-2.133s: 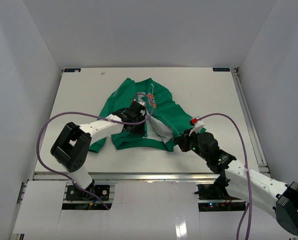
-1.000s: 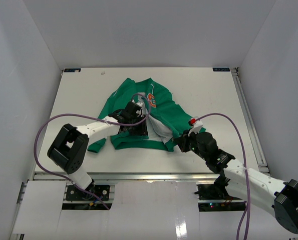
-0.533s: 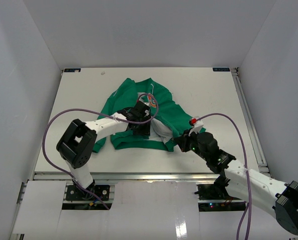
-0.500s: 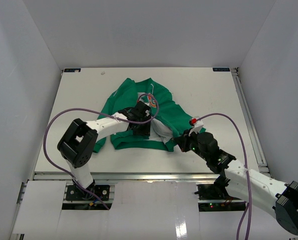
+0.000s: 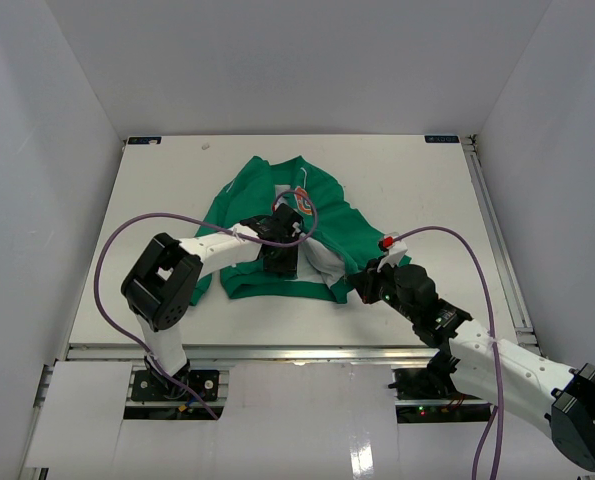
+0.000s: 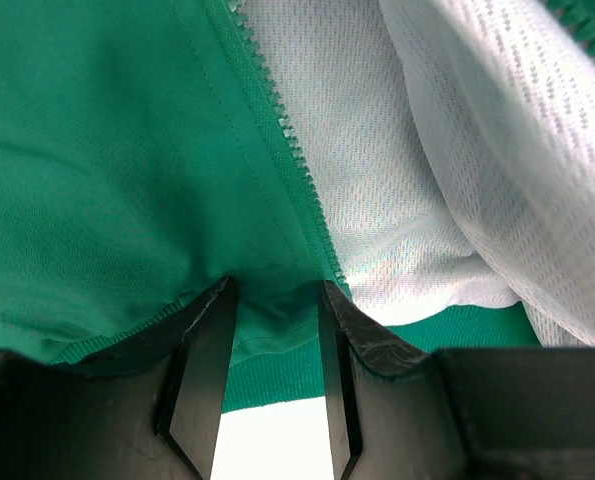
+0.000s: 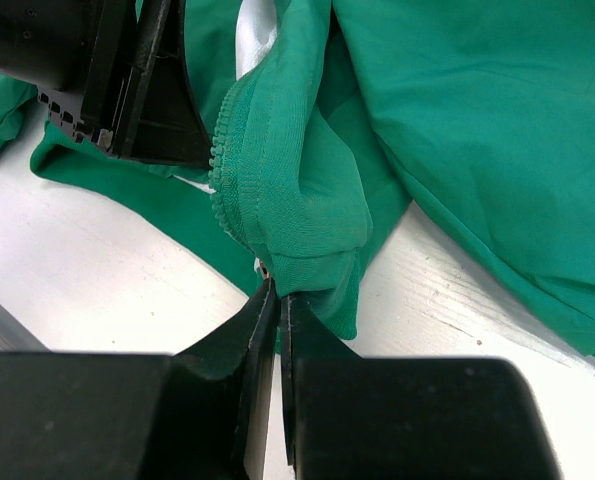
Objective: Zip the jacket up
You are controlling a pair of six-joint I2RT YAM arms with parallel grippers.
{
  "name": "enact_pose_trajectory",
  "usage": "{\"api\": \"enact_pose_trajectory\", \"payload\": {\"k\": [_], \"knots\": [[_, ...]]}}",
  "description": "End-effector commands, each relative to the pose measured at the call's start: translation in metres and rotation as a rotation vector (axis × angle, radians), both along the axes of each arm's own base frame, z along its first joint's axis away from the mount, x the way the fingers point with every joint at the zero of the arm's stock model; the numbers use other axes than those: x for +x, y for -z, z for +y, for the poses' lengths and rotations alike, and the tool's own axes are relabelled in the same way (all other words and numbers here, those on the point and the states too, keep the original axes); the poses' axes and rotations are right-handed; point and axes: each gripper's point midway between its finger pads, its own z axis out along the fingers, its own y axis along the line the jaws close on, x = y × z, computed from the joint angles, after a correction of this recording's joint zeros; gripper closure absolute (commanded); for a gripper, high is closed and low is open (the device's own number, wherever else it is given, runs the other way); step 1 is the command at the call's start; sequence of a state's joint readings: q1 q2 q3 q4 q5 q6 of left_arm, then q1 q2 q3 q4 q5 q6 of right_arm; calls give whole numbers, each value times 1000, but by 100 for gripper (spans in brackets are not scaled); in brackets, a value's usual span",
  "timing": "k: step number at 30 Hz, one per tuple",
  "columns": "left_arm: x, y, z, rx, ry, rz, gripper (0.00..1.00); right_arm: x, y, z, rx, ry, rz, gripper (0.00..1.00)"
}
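The green jacket [image 5: 239, 203] lies rumpled and unzipped mid-table, its white lining [image 6: 457, 150] folded out. My left gripper [image 6: 275, 290] presses down at the bottom hem with its jaws apart. Hem fabric lies between the fingers [image 6: 209, 340], and the left row of zipper teeth [image 6: 287, 140] runs up from the right finger. From above, the left gripper [image 5: 280, 260] sits at the jacket's near middle. My right gripper [image 7: 277, 290] is shut on the bottom corner of the other front panel [image 7: 307, 230], lifting its zipper edge [image 7: 222, 170]. From above, the right gripper [image 5: 362, 288] is at the jacket's near right corner.
The white table [image 5: 157, 200] has walls on three sides and a metal rail [image 5: 497, 230] along its right edge. Purple cables [image 5: 457, 245] loop over both arms. The left gripper's black body [image 7: 127, 90] stands close to the held panel.
My left gripper has come down a little onto the hem, and the left arm's elbow has swung right. The right arm has held still with the fabric.
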State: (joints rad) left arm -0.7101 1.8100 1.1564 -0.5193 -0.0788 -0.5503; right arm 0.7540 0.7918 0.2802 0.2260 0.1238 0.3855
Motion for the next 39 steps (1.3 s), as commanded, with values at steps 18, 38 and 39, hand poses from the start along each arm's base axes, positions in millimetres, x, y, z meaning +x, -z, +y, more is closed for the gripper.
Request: {"api": "enact_pose_trajectory", "payload": {"k": [18,38,39], "knots": [[6,-25,3,-19,-27,-71,100,3,-10,0,24,3,-36,92],[-2,-53,-7,-263,54,-92,93,5,-9,2,9,4,-27,92],[-2,-54,-7,-263,58,-94,98,5,-9,2,9,4,-27,92]]}}
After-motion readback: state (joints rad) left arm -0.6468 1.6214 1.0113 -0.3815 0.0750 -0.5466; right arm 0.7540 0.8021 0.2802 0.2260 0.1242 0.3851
